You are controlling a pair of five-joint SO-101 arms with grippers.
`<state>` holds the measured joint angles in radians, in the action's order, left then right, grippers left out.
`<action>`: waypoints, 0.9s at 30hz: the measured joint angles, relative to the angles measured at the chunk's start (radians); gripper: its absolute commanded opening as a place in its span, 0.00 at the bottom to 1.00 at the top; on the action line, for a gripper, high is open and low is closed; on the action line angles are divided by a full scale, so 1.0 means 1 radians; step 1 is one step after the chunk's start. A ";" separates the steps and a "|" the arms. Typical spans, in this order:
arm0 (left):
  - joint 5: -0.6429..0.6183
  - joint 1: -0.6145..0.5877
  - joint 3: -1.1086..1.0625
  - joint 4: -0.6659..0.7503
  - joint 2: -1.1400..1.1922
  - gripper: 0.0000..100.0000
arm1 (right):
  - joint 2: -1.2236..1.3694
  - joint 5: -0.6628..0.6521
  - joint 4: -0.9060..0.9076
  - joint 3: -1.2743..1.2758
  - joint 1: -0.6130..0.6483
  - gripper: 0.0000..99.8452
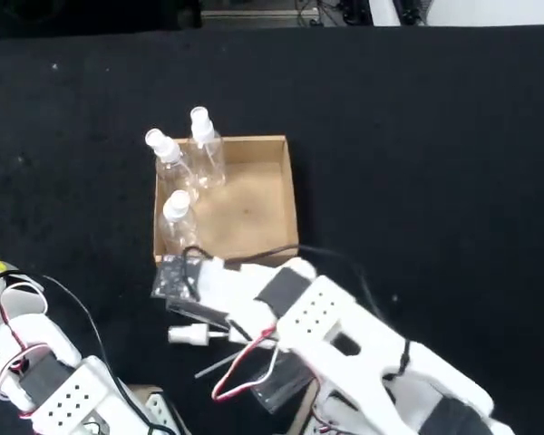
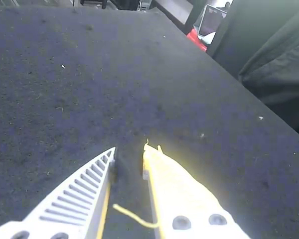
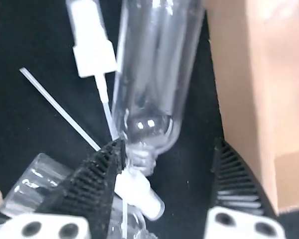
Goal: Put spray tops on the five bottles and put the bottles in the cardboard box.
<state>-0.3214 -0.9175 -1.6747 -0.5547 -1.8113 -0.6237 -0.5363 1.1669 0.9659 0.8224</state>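
Beside cardboard box (image 3: 249, 74), R gripper (image 3: 168, 145), jaws apart, is straddling neck of lying bottle (image 3: 154, 74); closing off-centre risks rolling it & snagging loose spray top (image 3: 92, 47).

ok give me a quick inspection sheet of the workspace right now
surface: black cloth, a few lint specks
job's things: box holds three topped bottles; a bare bottle lies beside the box between the fingers of the right hand; second bare bottle under that arm; loose spray top nearby
clutter: short yellow strand by the left hand's fingers
hands: right hand open; left hand nearly shut over bare cloth
cables: red and white wires loop off the right arm
surroundings: gear past the table's far edge
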 measured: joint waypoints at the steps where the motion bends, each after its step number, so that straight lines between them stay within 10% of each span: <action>1: 0.000 0.000 0.000 0.000 0.000 0.08 | -0.008 0.000 0.006 0.000 -0.002 0.25; 27: 0.000 0.000 0.000 0.000 0.000 0.08 | 0.288 0.187 -0.285 -0.043 0.157 0.31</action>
<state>-0.3214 -0.9175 -1.6747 -0.5547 -1.8113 -0.3353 -0.3491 0.8815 0.9229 0.9789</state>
